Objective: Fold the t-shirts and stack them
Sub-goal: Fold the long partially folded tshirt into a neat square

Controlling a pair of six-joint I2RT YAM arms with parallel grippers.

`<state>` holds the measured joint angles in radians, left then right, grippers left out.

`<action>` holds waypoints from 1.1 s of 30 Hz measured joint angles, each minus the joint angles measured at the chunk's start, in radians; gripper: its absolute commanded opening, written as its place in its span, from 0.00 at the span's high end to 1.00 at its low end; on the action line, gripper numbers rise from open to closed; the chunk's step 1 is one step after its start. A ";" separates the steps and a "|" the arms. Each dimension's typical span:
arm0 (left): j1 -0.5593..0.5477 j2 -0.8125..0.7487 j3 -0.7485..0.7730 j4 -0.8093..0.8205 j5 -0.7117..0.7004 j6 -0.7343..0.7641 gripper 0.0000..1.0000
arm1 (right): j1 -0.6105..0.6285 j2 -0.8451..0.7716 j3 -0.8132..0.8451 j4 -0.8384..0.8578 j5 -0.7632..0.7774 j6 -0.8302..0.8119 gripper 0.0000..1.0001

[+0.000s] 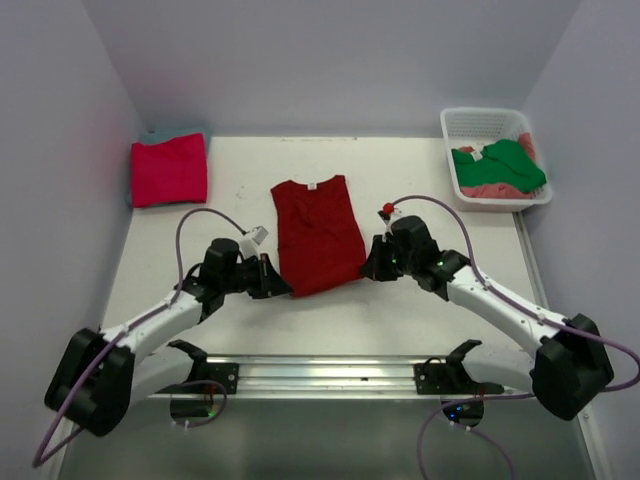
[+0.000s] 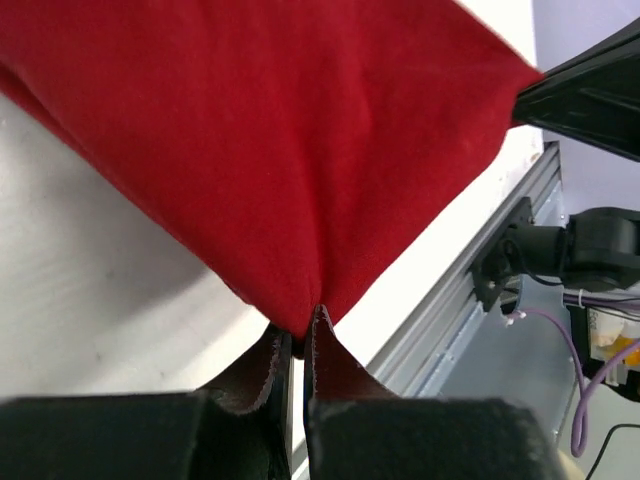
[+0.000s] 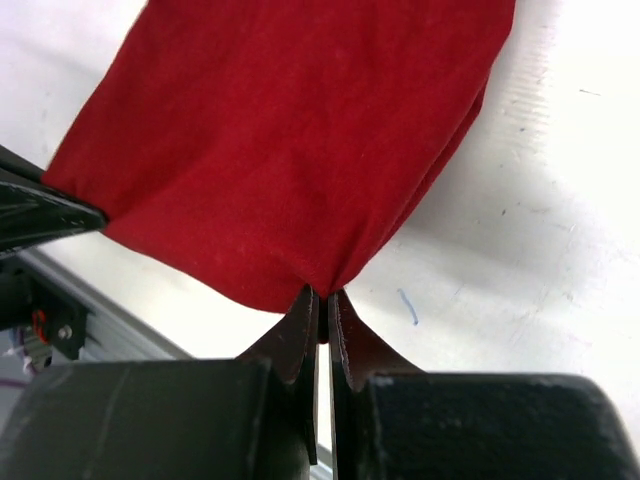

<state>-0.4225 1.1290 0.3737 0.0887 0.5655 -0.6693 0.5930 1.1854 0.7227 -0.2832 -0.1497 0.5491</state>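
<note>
- Left gripper (image 2: 303,325): jaws pressed together, pinching the near-left hem corner of the red shirt (image 2: 300,150).
- Right gripper (image 3: 322,300): jaws pressed together, pinching the near-right hem corner of the same shirt.
- Red shirt: at the centre of the worktop (image 1: 420,170), collar toward 12 o'clock and hem toward 6 o'clock. It forms a narrow panel with no sleeves sticking out, so the side folds are judged complete. Both pinched corners appear raised slightly off the worktop.
- Step in hand (judgement): the end fold, in which the hem is carried toward 12 o'clock and laid over the collar.
- Done: the pink shirt (image 1: 168,170) lies folded at 10 o'clock. It sits on the teal shirt (image 1: 178,131), of which only the far edge shows. This is the stack.
- Left to do: finish the red shirt and place it on the stack. The green shirt (image 1: 505,165) and salmon shirt (image 1: 490,189) lie crumpled in the basket (image 1: 480,112) at 2 o'clock and are not yet folded.
</note>
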 measured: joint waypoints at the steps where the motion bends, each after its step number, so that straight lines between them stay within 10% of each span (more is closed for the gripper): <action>1: -0.004 -0.068 0.003 -0.046 -0.013 -0.003 1.00 | 0.008 -0.029 0.000 -0.020 0.000 0.000 1.00; 15: -0.016 -0.313 0.185 -0.375 -0.241 0.016 1.00 | 0.042 -0.122 0.120 -0.118 0.043 -0.051 1.00; 33: 0.108 0.178 0.324 -0.003 -0.357 0.115 1.00 | 0.016 0.368 0.332 0.179 0.284 -0.152 1.00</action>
<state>-0.3141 1.3071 0.6979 0.0860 0.2081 -0.5545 0.6086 1.5536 1.0550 -0.1047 0.1345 0.3973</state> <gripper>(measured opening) 0.034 0.026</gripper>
